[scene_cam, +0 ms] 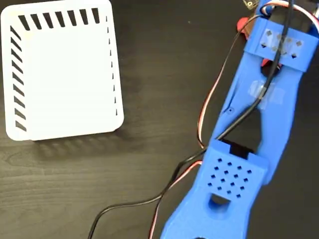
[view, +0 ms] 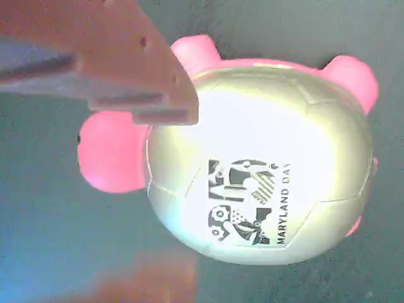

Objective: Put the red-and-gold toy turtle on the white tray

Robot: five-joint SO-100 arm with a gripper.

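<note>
The red-and-gold toy turtle (view: 265, 164) fills the wrist view, lying on the dark table with its gold shell and black print facing the camera and its pink-red head to the left. My gripper (view: 183, 196) is open right over it. One finger (view: 126, 69) overlaps the shell's upper left edge, and the other finger (view: 151, 278) is a blur just below the shell. In the fixed view only a red bit of the turtle (scene_cam: 242, 23) peeks out beside the blue arm (scene_cam: 259, 114), which hides the gripper. The white tray (scene_cam: 65, 119) lies empty at the upper left.
Black and red-white cables (scene_cam: 164, 191) trail from the arm across the dark wooden table (scene_cam: 164, 74) toward the bottom edge. Bare tabletop lies between the tray and the arm.
</note>
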